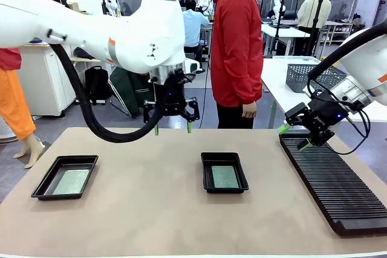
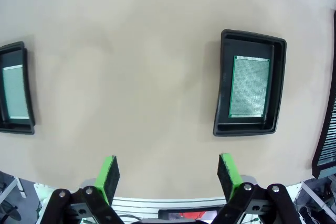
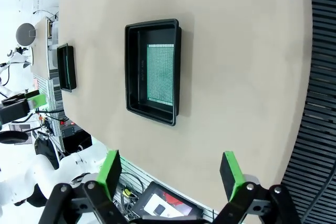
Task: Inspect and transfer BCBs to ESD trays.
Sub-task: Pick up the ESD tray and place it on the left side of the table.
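Observation:
Two black ESD trays lie on the tan table, and each holds one green BCB. The left tray (image 1: 42, 185) carries a BCB (image 1: 71, 181). The middle tray (image 1: 205, 173) carries another BCB (image 1: 225, 177). My left gripper (image 1: 172, 129) hangs open above the table's far middle, with nothing between its fingers. From the left wrist, the middle tray (image 2: 223, 82) and its BCB (image 2: 250, 86) lie ahead to the right of the open gripper (image 2: 168, 174). My right gripper (image 1: 294, 137) is open over the rack's far end. The right wrist view shows the middle tray (image 3: 134, 72) with its BCB (image 3: 160, 74) beyond the open gripper (image 3: 170, 171).
A long black ribbed rack (image 1: 338, 179) lies along the table's right side. A person in a red jacket (image 1: 236, 40) stands at the far edge. A grey mesh basket (image 1: 314, 77) sits on a white table behind. Bare tan tabletop lies between the two trays.

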`<state>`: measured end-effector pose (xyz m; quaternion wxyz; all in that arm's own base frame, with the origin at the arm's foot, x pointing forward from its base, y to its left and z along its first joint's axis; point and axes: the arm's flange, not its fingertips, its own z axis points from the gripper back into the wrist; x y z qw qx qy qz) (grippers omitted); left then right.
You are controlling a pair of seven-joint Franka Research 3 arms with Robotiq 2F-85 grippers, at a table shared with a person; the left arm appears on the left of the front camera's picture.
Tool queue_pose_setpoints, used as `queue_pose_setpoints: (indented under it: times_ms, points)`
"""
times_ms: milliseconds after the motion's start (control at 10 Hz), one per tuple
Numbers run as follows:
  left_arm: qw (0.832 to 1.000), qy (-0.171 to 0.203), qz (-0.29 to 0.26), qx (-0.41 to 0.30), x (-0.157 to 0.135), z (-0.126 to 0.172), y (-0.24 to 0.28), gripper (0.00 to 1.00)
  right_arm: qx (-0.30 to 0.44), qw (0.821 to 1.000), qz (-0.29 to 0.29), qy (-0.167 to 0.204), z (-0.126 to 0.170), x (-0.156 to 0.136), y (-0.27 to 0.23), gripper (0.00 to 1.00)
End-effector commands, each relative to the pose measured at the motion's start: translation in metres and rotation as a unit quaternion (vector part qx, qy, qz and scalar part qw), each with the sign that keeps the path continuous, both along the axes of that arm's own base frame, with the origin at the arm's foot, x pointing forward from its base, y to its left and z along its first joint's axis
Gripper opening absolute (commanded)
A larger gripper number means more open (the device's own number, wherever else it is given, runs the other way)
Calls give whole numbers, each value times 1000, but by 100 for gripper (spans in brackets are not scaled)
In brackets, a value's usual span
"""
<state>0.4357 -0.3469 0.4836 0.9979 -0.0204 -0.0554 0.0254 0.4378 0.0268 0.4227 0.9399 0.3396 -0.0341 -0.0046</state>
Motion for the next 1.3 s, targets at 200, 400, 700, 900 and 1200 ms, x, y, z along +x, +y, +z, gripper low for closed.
queue_pose_setpoints:
  times_ms: [200,400,700,900,1200]
  points:
    - [1000,-11,-5,3,17,-40,-40,100,-6,1000,-12,1,1,0,0,100]
    - [1000,-5,-15,6,23,-64,-58,100,-6,1000,-12,1,1,0,0,100]
    - [1000,-1,-17,1,30,-97,-71,100,-6,1000,-12,1,1,0,0,100]
    - [1000,3,-25,4,37,-120,-80,100,-6,1000,-12,1,1,0,0,100]
    - [999,16,-26,10,39,-141,-87,100,-6,1000,-12,1,1,0,0,100]
